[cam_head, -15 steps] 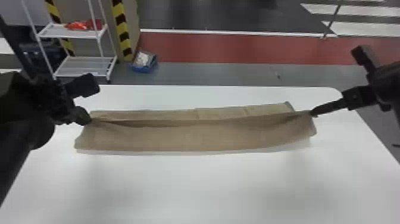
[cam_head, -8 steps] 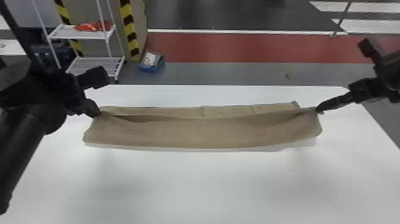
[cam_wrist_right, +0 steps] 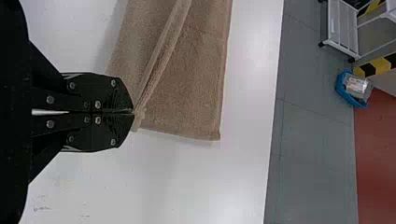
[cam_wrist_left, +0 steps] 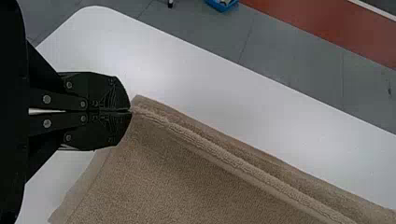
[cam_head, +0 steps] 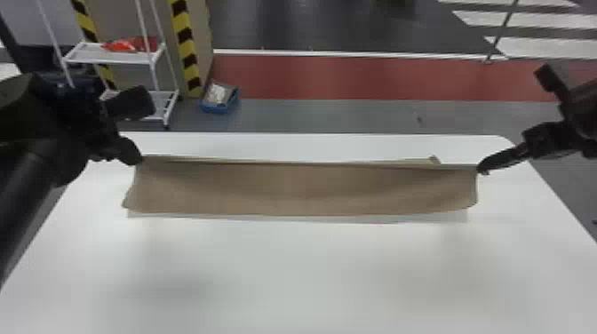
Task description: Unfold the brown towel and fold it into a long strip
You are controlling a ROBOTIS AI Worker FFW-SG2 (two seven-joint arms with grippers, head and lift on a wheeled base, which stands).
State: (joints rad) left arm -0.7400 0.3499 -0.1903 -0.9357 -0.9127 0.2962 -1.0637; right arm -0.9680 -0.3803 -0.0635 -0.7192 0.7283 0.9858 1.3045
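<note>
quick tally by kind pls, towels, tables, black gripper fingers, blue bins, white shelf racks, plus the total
brown towel: 1
white table: 1
black fingers: 4, two each on left gripper and right gripper
blue bin: 1
white shelf rack: 1
total: 8

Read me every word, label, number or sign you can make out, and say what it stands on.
No text is readable.
Grey-and-white packet in blue plastic bin: markings too small to read.
Flat white table: faint marks, too small to read.
Yellow-and-black hazard stripes: no words seen.
</note>
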